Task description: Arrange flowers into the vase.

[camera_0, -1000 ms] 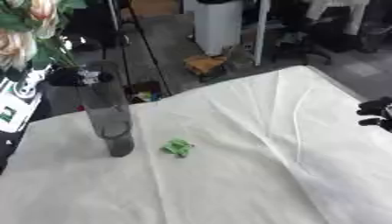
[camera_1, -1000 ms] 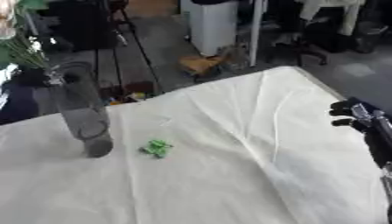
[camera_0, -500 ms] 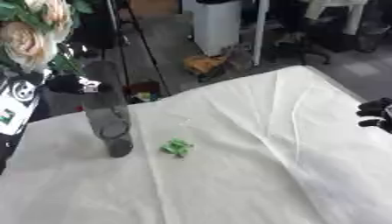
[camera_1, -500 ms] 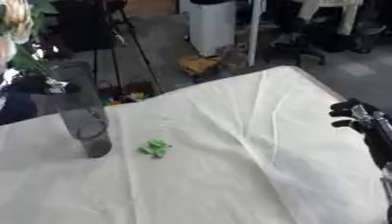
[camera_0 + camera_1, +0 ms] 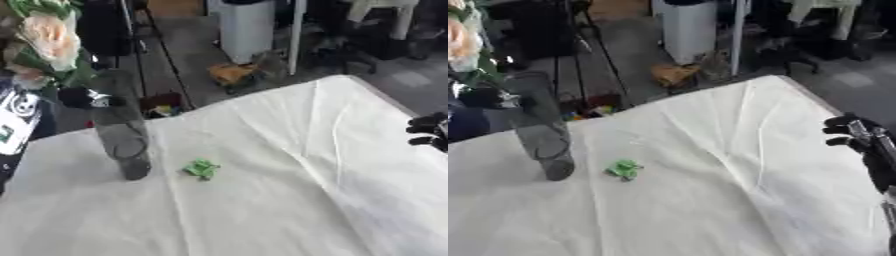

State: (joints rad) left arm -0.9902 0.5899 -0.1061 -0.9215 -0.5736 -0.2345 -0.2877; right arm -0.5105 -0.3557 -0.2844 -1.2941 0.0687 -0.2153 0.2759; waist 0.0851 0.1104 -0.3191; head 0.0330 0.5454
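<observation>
A tall dark glass vase (image 5: 125, 140) stands upright on the white tablecloth at the left. Just below and left of its mouth my left hand (image 5: 80, 97) is shut on the stems of a bunch of flowers (image 5: 48, 37), peach and white blooms with green leaves, reaching into the top left corner. The lower stem ends sit at the vase's mouth; I cannot tell how far they are inside. A small green scrap (image 5: 202, 168) lies on the cloth to the right of the vase. My right hand (image 5: 857, 140) rests at the right edge with relaxed fingers, holding nothing.
The white cloth (image 5: 280, 190) covers the table, creased down the middle. The table's far edge runs diagonally behind the vase. Beyond it are a floor with black stands, a white bin (image 5: 249, 27) and an orange object (image 5: 232, 74).
My left hand has shifted the flower bunch slightly right, closer over the vase's mouth. The right hand has stayed at the right edge.
</observation>
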